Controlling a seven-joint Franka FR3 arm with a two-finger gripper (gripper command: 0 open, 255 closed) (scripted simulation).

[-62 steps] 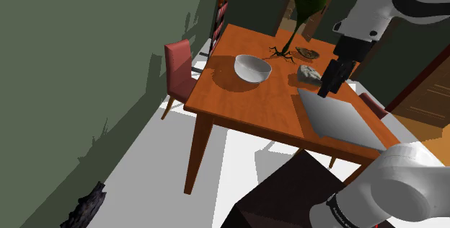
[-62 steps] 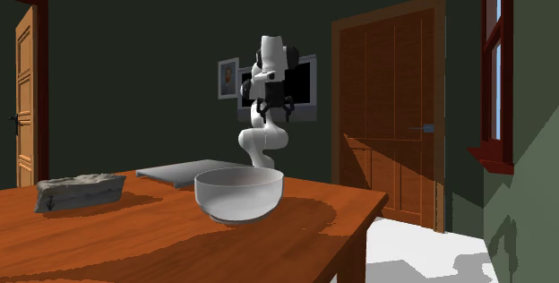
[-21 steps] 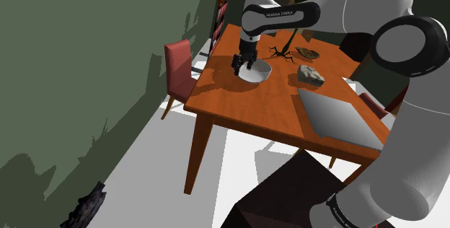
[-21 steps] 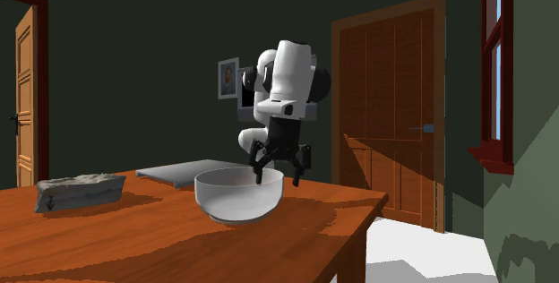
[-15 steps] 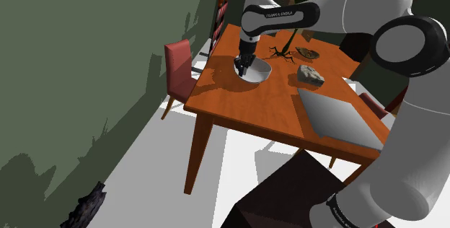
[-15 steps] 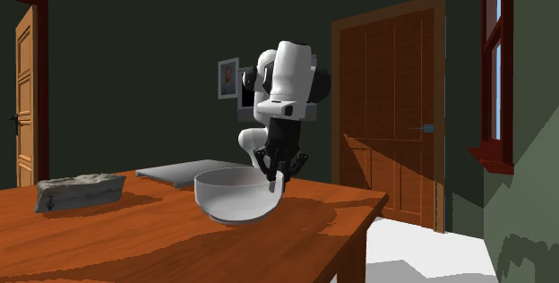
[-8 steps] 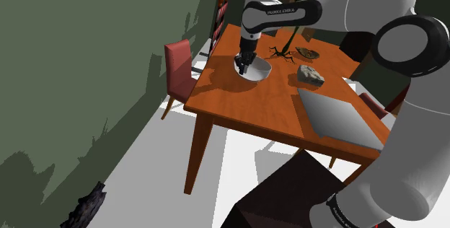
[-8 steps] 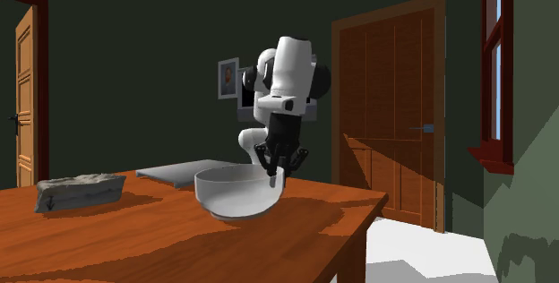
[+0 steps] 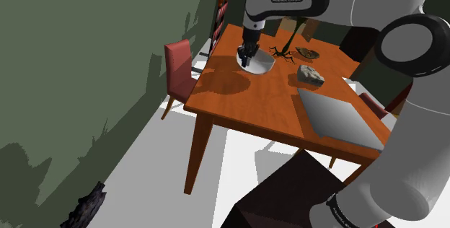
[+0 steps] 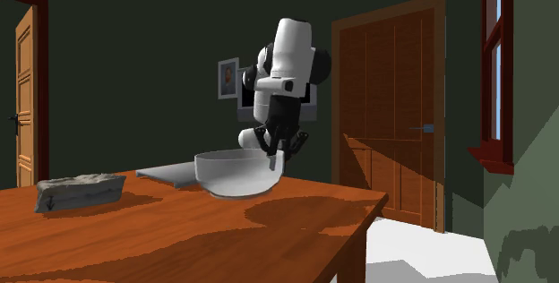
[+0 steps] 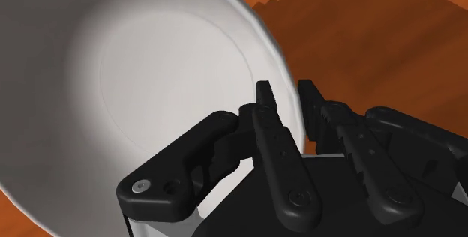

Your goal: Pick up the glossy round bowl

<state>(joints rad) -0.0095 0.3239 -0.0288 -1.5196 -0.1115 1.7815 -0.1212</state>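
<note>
The glossy white round bowl point(image 9: 261, 60) point(image 10: 235, 173) point(image 11: 142, 85) hangs clear of the orange-brown wooden table point(image 9: 252, 104) point(image 10: 179, 236), casting a round shadow on the top below it. My black gripper point(image 9: 247, 57) point(image 10: 276, 158) point(image 11: 289, 104) is shut on the bowl's rim, one finger inside the bowl and one outside. The white arm reaches down to it from above.
A grey rock point(image 9: 310, 74) point(image 10: 79, 191) and a flat grey slab point(image 9: 339, 118) point(image 10: 184, 171) lie on the table, with a potted plant point(image 9: 303, 3) at the far end. A red chair point(image 9: 179, 71) stands by the table's side. A wooden door point(image 10: 390, 111) is behind.
The bowl has risen off the table with the gripper shut on its rim. One second ago it rested on the table top; the arm has lifted.
</note>
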